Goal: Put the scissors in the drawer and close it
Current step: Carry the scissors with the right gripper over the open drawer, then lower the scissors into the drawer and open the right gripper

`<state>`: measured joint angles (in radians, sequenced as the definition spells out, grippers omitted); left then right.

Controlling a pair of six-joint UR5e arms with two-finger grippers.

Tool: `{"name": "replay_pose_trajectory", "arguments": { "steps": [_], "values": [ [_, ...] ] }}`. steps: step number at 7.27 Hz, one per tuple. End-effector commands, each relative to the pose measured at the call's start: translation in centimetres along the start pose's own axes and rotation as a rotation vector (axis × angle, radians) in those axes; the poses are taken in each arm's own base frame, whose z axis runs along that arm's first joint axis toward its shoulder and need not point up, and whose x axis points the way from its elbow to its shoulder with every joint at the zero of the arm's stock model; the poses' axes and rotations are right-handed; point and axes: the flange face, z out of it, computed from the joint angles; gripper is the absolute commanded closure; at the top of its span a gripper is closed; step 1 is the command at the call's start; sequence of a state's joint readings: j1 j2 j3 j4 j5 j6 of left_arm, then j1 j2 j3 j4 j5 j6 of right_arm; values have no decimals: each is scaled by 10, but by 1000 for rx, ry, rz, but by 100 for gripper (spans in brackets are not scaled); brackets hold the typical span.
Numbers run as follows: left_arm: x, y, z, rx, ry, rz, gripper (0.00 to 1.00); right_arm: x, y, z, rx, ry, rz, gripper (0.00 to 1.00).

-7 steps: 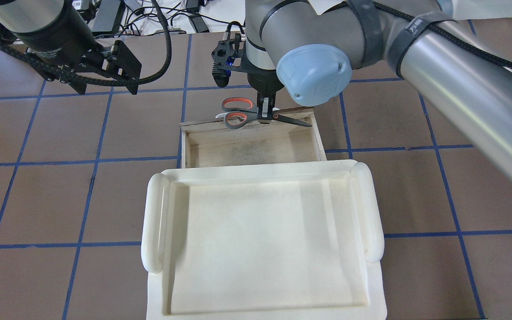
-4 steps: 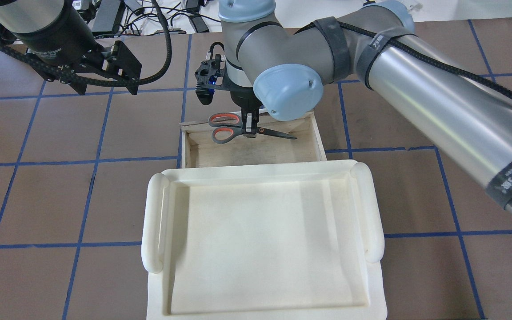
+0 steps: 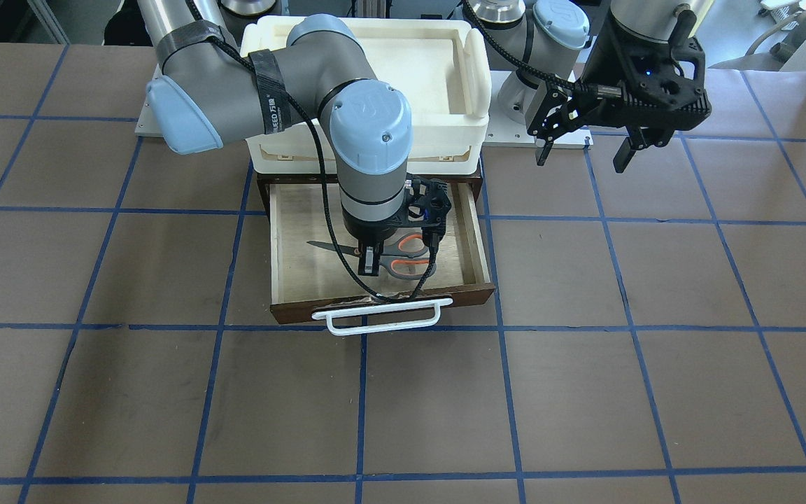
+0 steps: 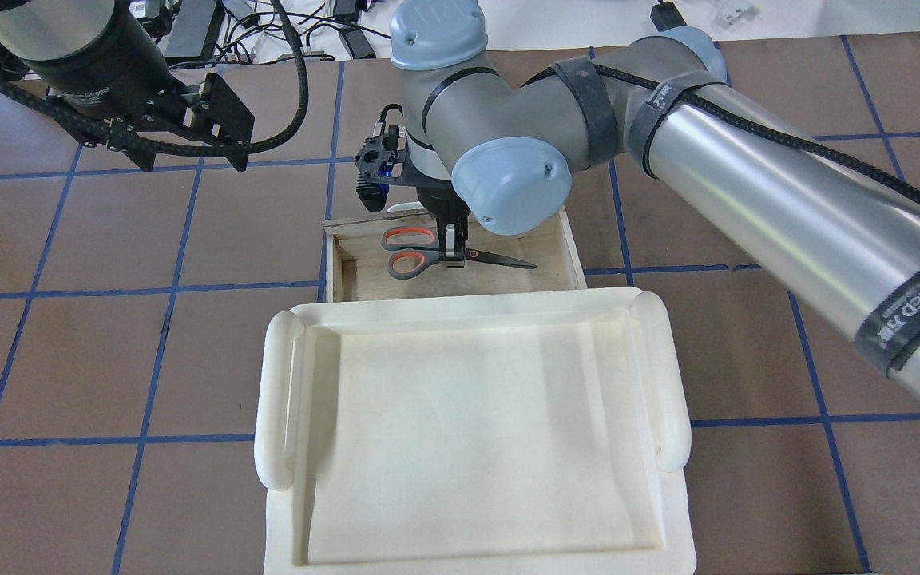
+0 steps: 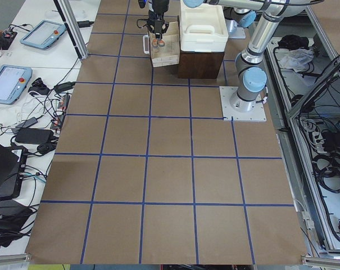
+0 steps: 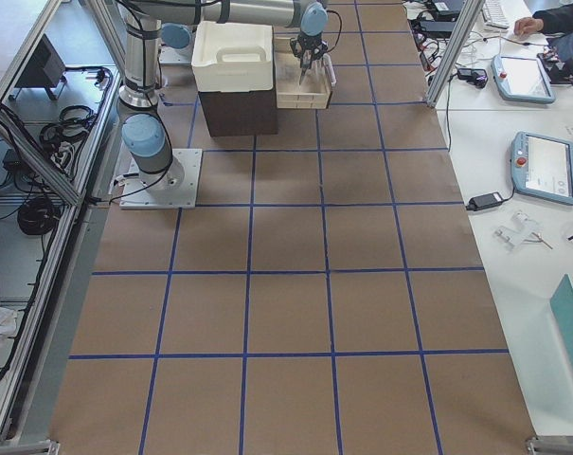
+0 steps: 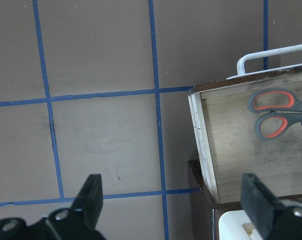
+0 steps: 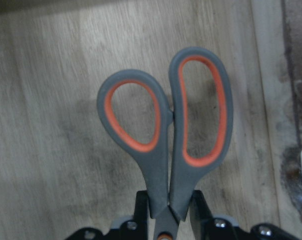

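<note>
Grey-handled scissors [image 8: 159, 172] clamped in right hand [image 4: 452, 254] over plywood drawer [image 4: 460, 284]; left hand [image 3: 583, 158] apart.

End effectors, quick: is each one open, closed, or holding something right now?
Left end effector: open, holding nothing.
Right end effector: closed on the scissors, over the open drawer.

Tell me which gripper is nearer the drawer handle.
Right. The right gripper is over the drawer, behind its white handle, clamping the scissors; the left gripper hovers open off to the side.
</note>
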<state>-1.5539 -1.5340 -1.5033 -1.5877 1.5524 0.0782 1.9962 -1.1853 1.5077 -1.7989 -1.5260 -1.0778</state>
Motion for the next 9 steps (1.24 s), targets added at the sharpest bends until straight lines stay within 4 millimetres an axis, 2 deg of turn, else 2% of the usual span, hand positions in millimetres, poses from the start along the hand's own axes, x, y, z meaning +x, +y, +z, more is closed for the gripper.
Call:
{"name": "replay_pose_trajectory", "arguments": {
  "steps": [1,2,3,4,5,6,7,9],
  "values": [
    [0,0,0,0,0,0,0,-5,0,2,-1,-16,-4,47],
    [0,0,0,0,0,0,0,-4,-1,4,2,-11,-4,22],
    [0,0,0,0,0,0,0,-5,0,1,6,-8,-3,14],
    [0,0,0,0,0,0,0,-3,-1,-2,13,-1,1,1],
    [0,0,0,0,0,0,0,-1,4,-24,29,36,19,1],
    [0,0,0,0,0,0,0,-5,17,-62,49,102,81,0],
    [0,0,0,2,0,0,0,-2,40,-89,88,135,236,0],
    [3,-4,-9,24,35,-1,0,36,106,-132,197,256,594,0]
  ]
}}
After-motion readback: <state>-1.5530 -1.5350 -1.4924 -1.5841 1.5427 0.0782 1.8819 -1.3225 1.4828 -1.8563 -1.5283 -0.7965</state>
